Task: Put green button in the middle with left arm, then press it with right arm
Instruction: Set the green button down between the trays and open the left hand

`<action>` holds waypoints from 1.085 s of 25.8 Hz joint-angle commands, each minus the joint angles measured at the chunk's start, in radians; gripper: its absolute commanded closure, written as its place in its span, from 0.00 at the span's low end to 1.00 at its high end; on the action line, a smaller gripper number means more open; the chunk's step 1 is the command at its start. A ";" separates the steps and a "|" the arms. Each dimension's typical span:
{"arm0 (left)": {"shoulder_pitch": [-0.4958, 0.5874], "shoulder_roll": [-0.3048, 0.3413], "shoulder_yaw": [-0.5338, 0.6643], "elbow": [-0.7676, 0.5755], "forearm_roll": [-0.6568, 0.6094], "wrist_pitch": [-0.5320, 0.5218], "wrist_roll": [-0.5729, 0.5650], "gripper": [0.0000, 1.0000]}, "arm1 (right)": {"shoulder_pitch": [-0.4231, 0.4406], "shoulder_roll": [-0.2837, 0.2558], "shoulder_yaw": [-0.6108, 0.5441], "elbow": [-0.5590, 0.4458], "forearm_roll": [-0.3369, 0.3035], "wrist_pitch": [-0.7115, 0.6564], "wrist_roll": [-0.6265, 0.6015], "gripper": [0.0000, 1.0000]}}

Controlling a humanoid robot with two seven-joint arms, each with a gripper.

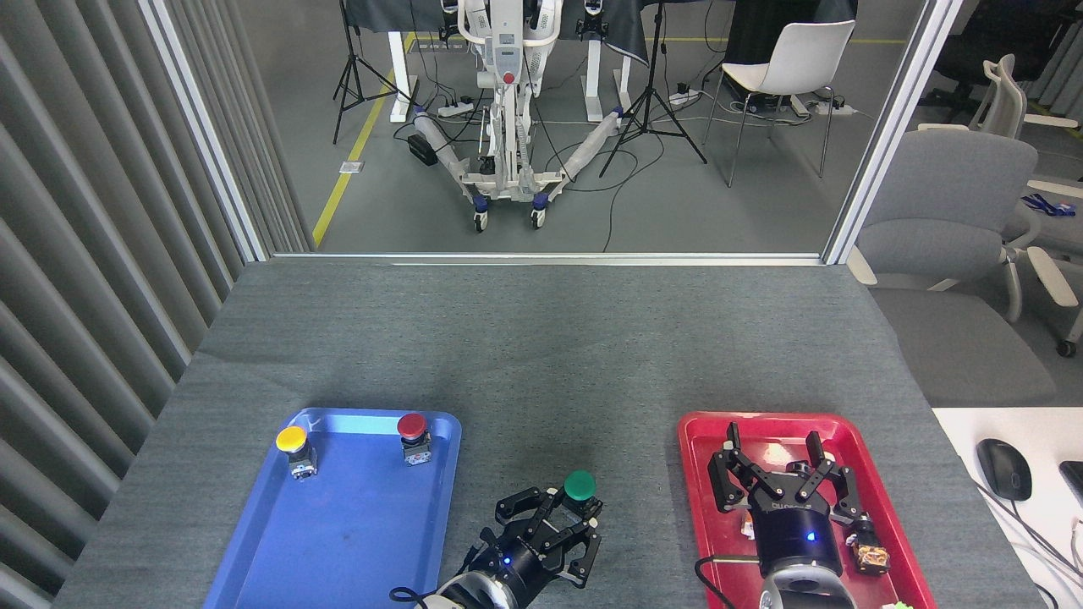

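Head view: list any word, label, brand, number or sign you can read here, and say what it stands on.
No text can be read for certain.
Right gripper: faint lettering across its black body, too small and blurred to read.
Left gripper: no lettering shows.
Green button, blue tray, red tray: no markings visible.

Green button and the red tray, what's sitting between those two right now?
Nothing: in the head view only bare grey cloth separates the green button, held in the left gripper, from the red tray.
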 commanded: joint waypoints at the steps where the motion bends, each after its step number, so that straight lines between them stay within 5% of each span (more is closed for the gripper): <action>1: -0.001 -0.001 -0.002 0.034 0.000 0.010 0.004 0.99 | -0.010 0.001 0.024 -0.005 0.009 0.011 0.001 0.00; 7: -0.001 -0.003 -0.014 0.035 0.001 0.017 0.007 0.83 | -0.013 -0.014 0.061 -0.027 0.001 0.045 0.001 0.00; 11: 0.006 -0.003 -0.016 0.033 0.003 0.017 0.031 0.43 | 0.001 -0.002 0.062 -0.031 0.004 0.037 0.004 0.00; 14: 0.016 -0.003 -0.014 0.027 0.004 0.016 0.056 0.24 | -0.004 -0.008 0.050 -0.022 0.001 -0.003 0.001 0.00; 15: 0.028 -0.001 -0.014 0.021 0.006 0.014 0.057 0.03 | -0.007 -0.005 0.049 -0.031 0.001 -0.020 0.001 0.00; 25: 0.193 0.072 -0.004 -0.355 0.007 0.037 0.062 0.00 | -0.009 0.000 0.024 -0.039 -0.002 0.012 0.010 0.00; 28: 0.301 0.151 0.016 -0.524 0.010 0.232 0.067 0.00 | -0.006 -0.011 0.026 -0.036 -0.002 -0.023 0.001 0.00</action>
